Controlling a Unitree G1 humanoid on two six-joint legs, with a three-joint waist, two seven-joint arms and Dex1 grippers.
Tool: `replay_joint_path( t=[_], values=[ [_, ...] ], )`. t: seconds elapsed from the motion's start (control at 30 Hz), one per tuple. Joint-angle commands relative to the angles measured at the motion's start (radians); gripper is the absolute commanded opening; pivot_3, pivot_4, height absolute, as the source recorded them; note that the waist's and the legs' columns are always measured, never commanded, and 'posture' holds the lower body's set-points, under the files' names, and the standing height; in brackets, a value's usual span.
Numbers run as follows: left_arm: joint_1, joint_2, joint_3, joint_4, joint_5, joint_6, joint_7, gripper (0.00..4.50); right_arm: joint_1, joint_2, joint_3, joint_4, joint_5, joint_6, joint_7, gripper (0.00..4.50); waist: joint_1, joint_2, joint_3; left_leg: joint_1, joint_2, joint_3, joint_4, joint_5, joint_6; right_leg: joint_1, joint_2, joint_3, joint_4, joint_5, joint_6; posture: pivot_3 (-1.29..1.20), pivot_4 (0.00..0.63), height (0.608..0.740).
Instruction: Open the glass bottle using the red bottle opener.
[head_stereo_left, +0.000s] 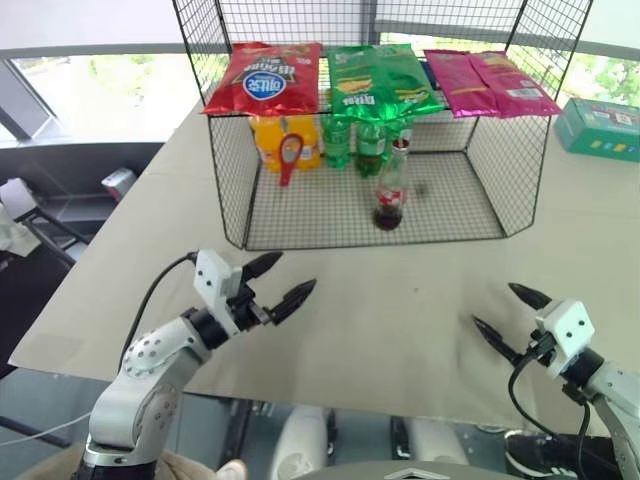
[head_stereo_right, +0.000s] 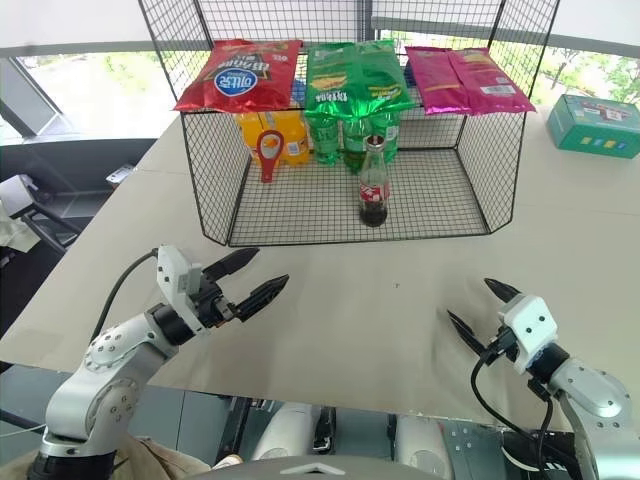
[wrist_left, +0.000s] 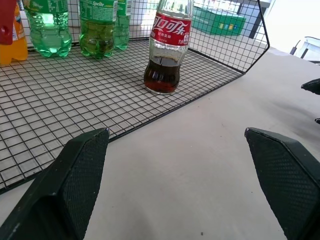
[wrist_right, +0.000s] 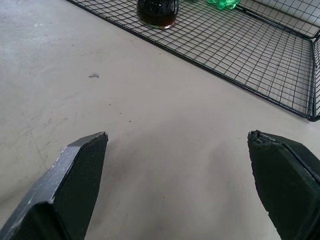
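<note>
The glass bottle (head_stereo_left: 391, 190) stands upright on the floor of a black wire rack (head_stereo_left: 300, 225), near its open front; it has a red label and dark liquid at the bottom, as the left wrist view also shows (wrist_left: 166, 47). The red bottle opener (head_stereo_left: 289, 152) hangs ring-up inside the rack at its left, in front of an orange bottle. My left gripper (head_stereo_left: 279, 281) hovers open over the table, well in front of the rack's left side. My right gripper (head_stereo_left: 508, 317) is open too, low at the table's near right. Both hold nothing.
Green soda bottles (head_stereo_left: 368, 140) and orange bottles (head_stereo_left: 270, 138) stand at the rack's back. Snack bags, red (head_stereo_left: 265, 78), green (head_stereo_left: 380, 80) and pink (head_stereo_left: 490, 82), lie on its top shelf. A green box (head_stereo_left: 600, 128) sits far right. Bare tabletop (head_stereo_left: 400, 310) stretches between the rack and the grippers.
</note>
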Motion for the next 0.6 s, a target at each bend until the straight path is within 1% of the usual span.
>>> replay_joint_path(
  t=[0.03,0.2,0.37,0.5,0.6],
  values=[
    [-0.015,-0.009,0.012,-0.040,-0.012,-0.008,0.012,4.47,-0.016,0.019,-0.032,-0.048,0.030,-0.041,-0.007,4.50,0.000,0.000,0.000,0.000,0.000,0.000,0.000,0.000,0.000,0.000,0.000,0.000,0.000,0.000,0.000,0.00,0.150,0.740],
    [-0.059,-0.071,0.035,-0.018,0.020,-0.041,0.096,4.47,-0.094,0.063,-0.023,-0.146,0.151,-0.072,0.031,4.50,-0.001,0.000,0.000,0.000,0.000,0.000,0.000,0.000,0.000,0.000,0.001,0.000,0.000,0.000,0.000,0.00,0.150,0.740],
    [-0.136,-0.115,0.069,0.013,0.053,-0.045,0.202,4.47,-0.181,0.062,0.024,-0.320,0.276,-0.015,0.042,4.50,0.000,0.000,0.000,0.000,0.000,-0.001,0.000,0.000,0.000,0.000,0.002,0.000,0.000,0.000,0.000,0.00,0.150,0.740],
    [-0.209,-0.124,0.085,0.050,0.080,-0.031,0.271,4.47,-0.203,0.056,0.054,-0.393,0.299,0.018,0.035,4.50,0.002,-0.001,0.000,0.000,0.000,-0.002,-0.001,0.000,0.000,0.001,0.002,-0.001,0.000,0.000,0.000,0.00,0.150,0.740],
    [-0.281,-0.119,0.067,0.080,0.115,-0.001,0.320,4.47,-0.204,0.051,0.061,-0.390,0.289,0.023,0.046,4.50,0.002,-0.001,0.000,0.000,-0.001,-0.001,0.000,0.000,0.000,0.001,0.001,-0.001,-0.001,0.000,0.000,0.00,0.150,0.740]
  ],
)
